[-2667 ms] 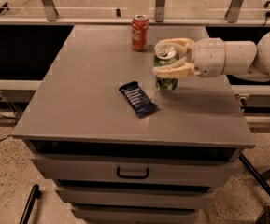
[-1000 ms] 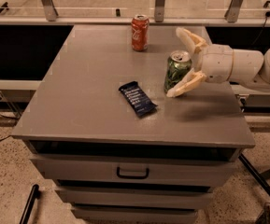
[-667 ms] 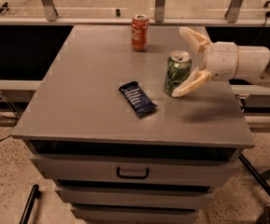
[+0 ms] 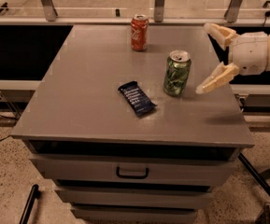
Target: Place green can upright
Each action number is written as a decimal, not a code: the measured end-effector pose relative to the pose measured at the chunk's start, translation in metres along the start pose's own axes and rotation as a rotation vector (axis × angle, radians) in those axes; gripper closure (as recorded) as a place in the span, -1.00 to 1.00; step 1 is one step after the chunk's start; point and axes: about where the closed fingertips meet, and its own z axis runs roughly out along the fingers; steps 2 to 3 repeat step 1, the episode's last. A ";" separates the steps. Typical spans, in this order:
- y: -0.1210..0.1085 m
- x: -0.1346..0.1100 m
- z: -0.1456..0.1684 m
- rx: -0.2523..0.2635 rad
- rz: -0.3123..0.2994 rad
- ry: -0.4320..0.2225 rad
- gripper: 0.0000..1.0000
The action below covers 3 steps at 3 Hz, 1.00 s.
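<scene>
The green can [image 4: 177, 73] stands upright on the grey cabinet top [image 4: 92, 87], right of centre, silver top up. My gripper [image 4: 208, 59] is open and empty, a short way to the right of the can and apart from it. One pale finger [image 4: 217, 78] points down toward the table near the can, the other finger [image 4: 219, 31] is higher, near the far right edge.
A red soda can [image 4: 139, 32] stands upright near the far edge. A dark snack bar wrapper [image 4: 137, 98] lies flat left of the green can. The cabinet has drawers below [image 4: 132, 171]. Rails and glass run behind the table.
The gripper let go of the green can, which now stands upright, and has drawn back to the right, away from it.
</scene>
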 end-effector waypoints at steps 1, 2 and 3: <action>-0.001 0.002 -0.002 0.003 0.008 0.017 -1.00; -0.001 0.002 -0.002 0.003 0.008 0.017 -1.00; -0.001 0.002 -0.002 0.003 0.008 0.017 -1.00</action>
